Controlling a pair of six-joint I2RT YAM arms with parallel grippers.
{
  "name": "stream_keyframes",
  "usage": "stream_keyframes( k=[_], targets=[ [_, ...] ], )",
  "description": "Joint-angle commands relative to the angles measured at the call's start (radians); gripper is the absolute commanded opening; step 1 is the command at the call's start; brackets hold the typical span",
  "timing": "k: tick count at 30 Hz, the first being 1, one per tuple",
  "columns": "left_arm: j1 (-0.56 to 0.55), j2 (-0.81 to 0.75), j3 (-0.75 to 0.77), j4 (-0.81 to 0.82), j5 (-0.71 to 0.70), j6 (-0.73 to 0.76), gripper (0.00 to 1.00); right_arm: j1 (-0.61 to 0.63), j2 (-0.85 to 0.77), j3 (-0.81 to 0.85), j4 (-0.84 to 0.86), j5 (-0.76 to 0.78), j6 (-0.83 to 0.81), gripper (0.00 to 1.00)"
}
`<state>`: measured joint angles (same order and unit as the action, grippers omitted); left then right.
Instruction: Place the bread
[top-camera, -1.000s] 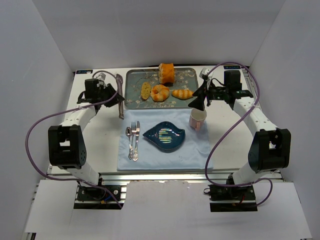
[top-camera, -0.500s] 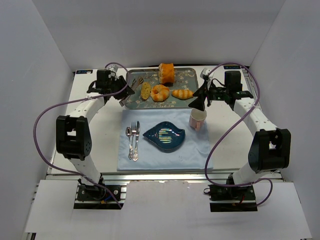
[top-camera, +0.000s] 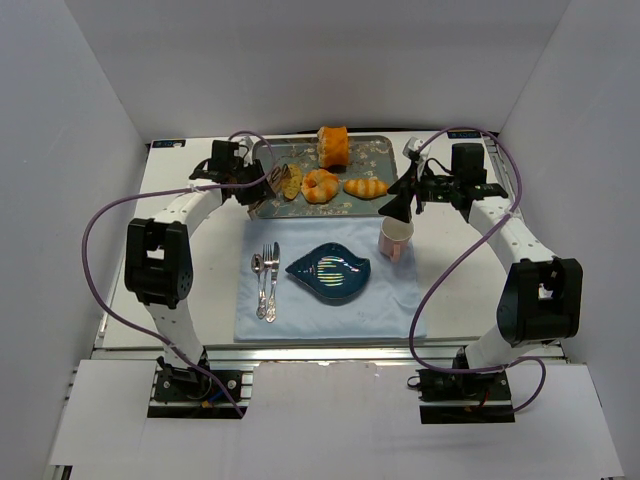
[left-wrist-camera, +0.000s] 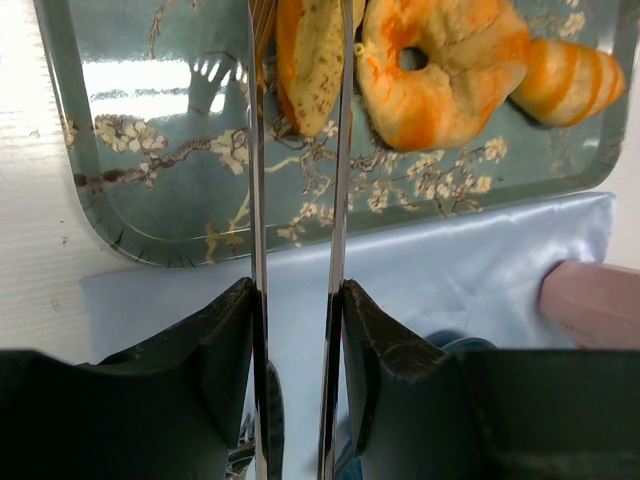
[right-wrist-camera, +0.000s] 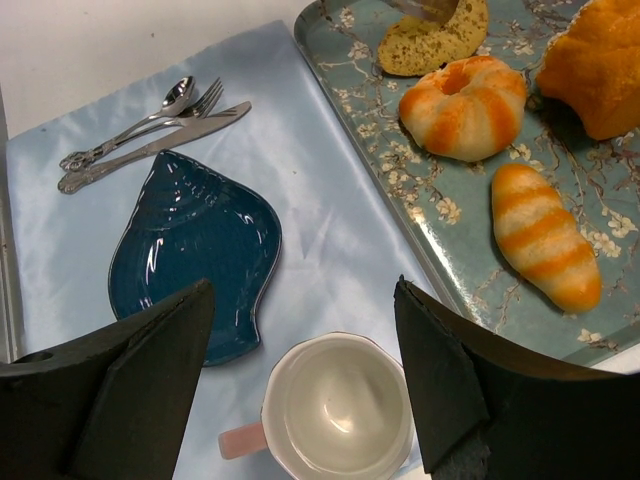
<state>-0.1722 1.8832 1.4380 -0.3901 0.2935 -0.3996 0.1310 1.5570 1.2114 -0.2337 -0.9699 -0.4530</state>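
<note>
Four breads lie on the floral tray (top-camera: 370, 150): a flat slice (top-camera: 292, 181), a ring bread (top-camera: 321, 186), a striped roll (top-camera: 365, 187) and a tall orange loaf (top-camera: 333, 146). My left gripper (top-camera: 262, 181) is part open, holding metal tongs (left-wrist-camera: 257, 200). The tong arms stand on either side of the slice (left-wrist-camera: 308, 60), slightly apart. The blue shell plate (top-camera: 330, 270) sits empty on the pale cloth. My right gripper (top-camera: 397, 203) is open and empty above the pink cup (right-wrist-camera: 345, 410).
A spoon, fork and knife (top-camera: 267, 280) lie on the cloth left of the plate. The cup (top-camera: 396, 238) stands right of the plate, near the tray's front edge. White walls enclose the table on three sides.
My left gripper has swung right from the table beside the tray to over the tray's left part, carrying the tongs to the slice. The right arm has not moved.
</note>
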Motion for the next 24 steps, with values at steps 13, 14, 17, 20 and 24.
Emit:
stream_keyframes(
  k=[13, 14, 17, 20, 24],
  targets=[
    [-0.012, -0.029, 0.012, -0.026, 0.002, 0.061, 0.32, -0.007, -0.037, -0.006, 0.031, -0.027, 0.016, 0.78],
    [-0.013, -0.035, 0.013, -0.024, 0.006, 0.061, 0.27, -0.008, -0.037, -0.006, 0.031, -0.029, 0.017, 0.78],
    [-0.012, -0.062, 0.007, -0.009, 0.007, 0.053, 0.14, -0.010, -0.040, -0.006, 0.030, -0.029, 0.016, 0.78],
    [-0.012, -0.096, -0.010, 0.013, 0.007, 0.042, 0.08, -0.008, -0.046, -0.007, 0.028, -0.029, 0.016, 0.78],
    [-0.012, -0.192, -0.053, 0.031, 0.025, 0.024, 0.04, -0.013, -0.052, -0.009, 0.024, -0.032, 0.014, 0.78]
  ],
)
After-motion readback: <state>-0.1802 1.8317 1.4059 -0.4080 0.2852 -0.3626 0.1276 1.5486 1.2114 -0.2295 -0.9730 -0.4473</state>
